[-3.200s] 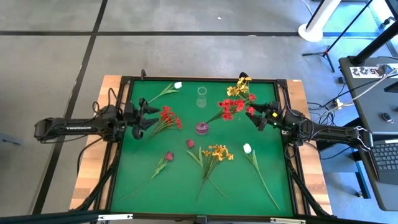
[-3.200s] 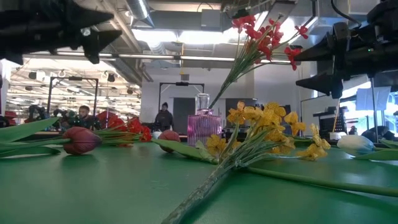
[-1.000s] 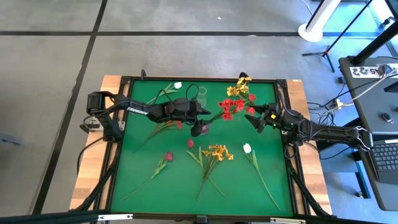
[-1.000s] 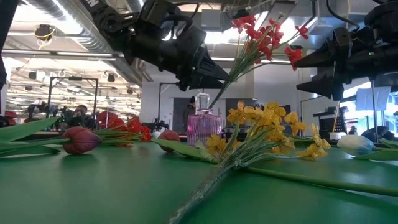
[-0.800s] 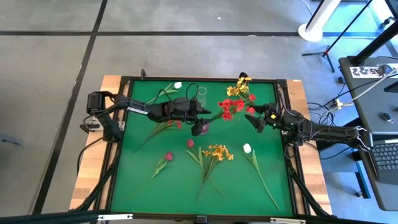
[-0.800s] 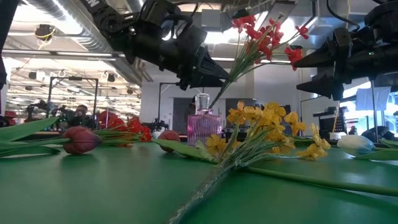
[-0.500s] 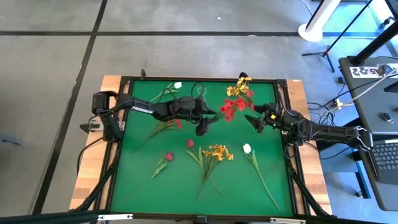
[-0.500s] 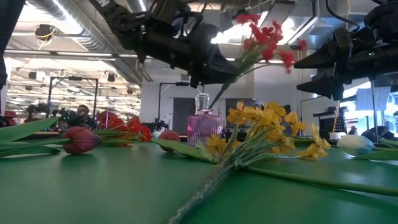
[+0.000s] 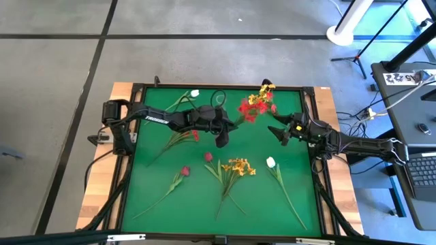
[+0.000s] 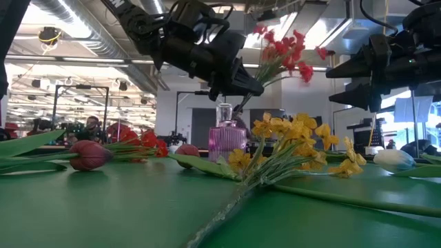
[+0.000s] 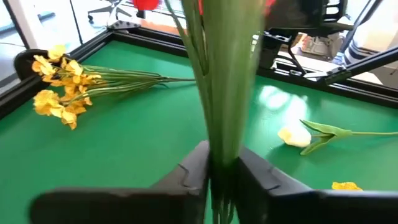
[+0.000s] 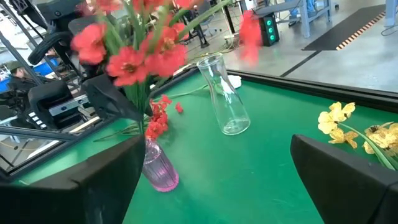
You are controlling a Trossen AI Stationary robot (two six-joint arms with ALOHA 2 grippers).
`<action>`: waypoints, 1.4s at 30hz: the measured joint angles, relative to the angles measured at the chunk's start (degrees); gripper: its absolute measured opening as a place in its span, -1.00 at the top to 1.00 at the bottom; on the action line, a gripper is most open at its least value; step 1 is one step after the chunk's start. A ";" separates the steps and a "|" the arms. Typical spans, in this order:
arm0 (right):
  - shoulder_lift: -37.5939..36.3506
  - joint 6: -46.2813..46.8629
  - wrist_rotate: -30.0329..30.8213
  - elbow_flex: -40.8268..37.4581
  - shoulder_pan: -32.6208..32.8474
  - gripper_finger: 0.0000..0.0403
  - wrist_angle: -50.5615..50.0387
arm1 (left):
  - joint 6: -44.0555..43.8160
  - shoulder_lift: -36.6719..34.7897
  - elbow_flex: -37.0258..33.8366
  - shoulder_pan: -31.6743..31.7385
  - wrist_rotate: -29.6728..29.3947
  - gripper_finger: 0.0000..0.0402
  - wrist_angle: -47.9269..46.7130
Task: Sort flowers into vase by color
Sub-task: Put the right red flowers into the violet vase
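My left gripper [image 11: 222, 177] has just closed on the green stem of the red cluster [image 9: 248, 109], which has swung toward the far rim from where it leaned a second ago; its foot seems to sit in the pink vase [image 10: 227, 142] still, though my arm hides that from above. So the reds are being reseated, not finished. My right gripper [image 9: 281, 132] waits spread wide. The green mat [image 9: 157, 170] holds yellows, tulips and a clear vase [image 12: 224, 94]; people stand in the workshop beyond.
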 joint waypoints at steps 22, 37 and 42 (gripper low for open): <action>0.00 0.04 0.00 -0.02 -0.04 -0.98 0.04 | 4.21 -0.07 -6.83 -3.76 -5.62 0.97 15.36; -0.01 0.06 0.61 -0.04 -0.04 -0.98 0.52 | -1.57 -0.11 -18.21 -3.44 -5.59 0.72 28.66; -0.01 0.06 0.63 -0.04 -0.04 -0.98 0.58 | -1.33 -0.07 -18.18 -3.43 -5.60 0.51 28.65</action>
